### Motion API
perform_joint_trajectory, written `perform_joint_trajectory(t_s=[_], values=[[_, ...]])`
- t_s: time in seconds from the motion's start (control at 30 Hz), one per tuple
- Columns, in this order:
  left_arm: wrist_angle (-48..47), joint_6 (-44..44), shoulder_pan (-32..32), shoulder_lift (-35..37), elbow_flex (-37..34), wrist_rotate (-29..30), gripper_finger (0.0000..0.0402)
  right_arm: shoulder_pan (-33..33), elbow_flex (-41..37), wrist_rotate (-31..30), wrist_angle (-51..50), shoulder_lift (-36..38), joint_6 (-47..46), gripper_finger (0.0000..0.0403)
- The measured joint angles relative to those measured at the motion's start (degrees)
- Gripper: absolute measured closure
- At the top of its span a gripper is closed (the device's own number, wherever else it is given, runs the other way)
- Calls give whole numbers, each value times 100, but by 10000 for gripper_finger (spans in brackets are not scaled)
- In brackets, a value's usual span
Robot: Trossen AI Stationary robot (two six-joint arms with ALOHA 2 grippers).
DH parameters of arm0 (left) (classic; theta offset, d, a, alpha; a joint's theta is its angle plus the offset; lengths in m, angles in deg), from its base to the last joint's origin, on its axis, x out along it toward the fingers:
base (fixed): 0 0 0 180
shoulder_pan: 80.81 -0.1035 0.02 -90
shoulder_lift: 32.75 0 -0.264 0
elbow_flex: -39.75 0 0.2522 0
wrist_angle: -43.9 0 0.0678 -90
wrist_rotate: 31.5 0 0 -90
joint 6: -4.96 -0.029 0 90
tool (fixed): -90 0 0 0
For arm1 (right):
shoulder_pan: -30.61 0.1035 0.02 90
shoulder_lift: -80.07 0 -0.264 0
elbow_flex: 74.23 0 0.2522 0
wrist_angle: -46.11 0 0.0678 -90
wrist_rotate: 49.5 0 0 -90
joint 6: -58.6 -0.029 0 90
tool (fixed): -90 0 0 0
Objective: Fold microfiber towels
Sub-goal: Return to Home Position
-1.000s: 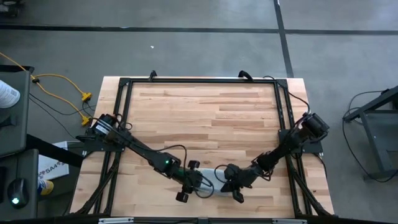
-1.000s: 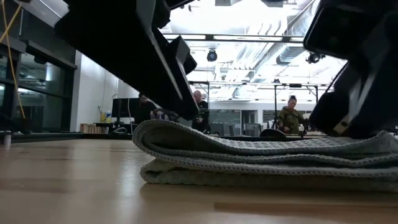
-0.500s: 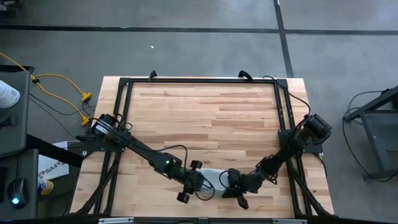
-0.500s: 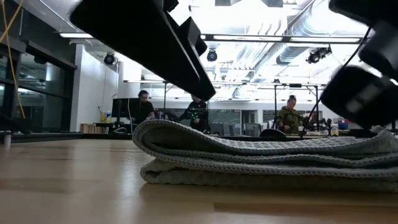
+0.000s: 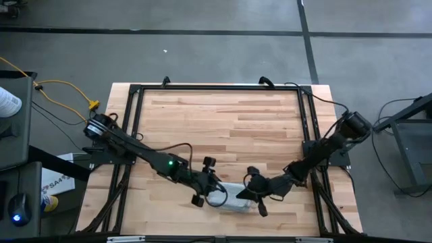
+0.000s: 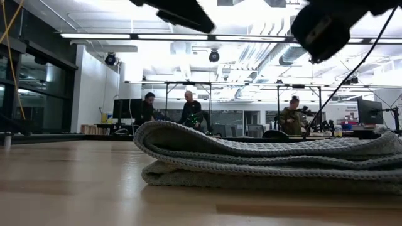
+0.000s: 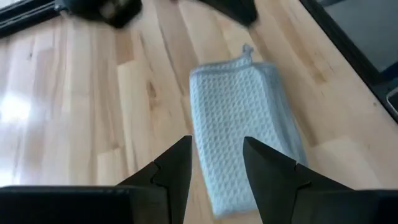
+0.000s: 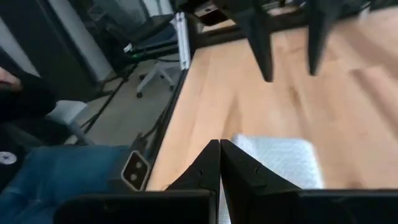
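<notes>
1. Wooden tabletop (image 6: 75, 188) fills the foreground of the low view, its pale planks running across the view.
2. Close to that front edge, about midway between the table's two sides, lies the microfiber towel (image 6: 264, 164). It is light grey-blue and folded into a narrow flat stack, with several layers showing along its rounded fold.
3. Over one end of the towel hangs the left gripper (image 7: 214, 171), clear of the cloth. Its two fingers are spread apart with nothing between them, and the waffle weave and a small corner loop show through the gap.
4. Over the other end hangs the right gripper (image 8: 219, 163), its fingers pressed together on nothing, with the pale cloth lying just beyond them.
5. In the high view the two arms reach in from opposite sides of the table, their tips facing each other above the towel.
6. Farther out, a black frame (image 5: 216, 88) runs round the tabletop, and the arm bases sit at its left and right sides.
7. Off the table on the left, a yellow cable (image 5: 67, 86) trails over the grey floor.
8. Farthest off, the low view shows a bright workshop, where three people (image 6: 188, 108) stand or sit among desks.
</notes>
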Motion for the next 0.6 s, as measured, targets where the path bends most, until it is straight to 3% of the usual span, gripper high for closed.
perform_joint_trajectory(t_s=[0.17, 0.33, 0.6], values=[[-336, -18, -6, 393, -113, 95, 259, 203, 0, -1011, -748, 806, 161, 401], [-187, 69, -8, 1050, -808, 163, 259, 489, -2, -1971, -1773, 1613, 187, 401], [1116, 137, -11, 2518, -2522, 205, 259, 766, -45, -2508, -2603, 2504, 271, 400]])
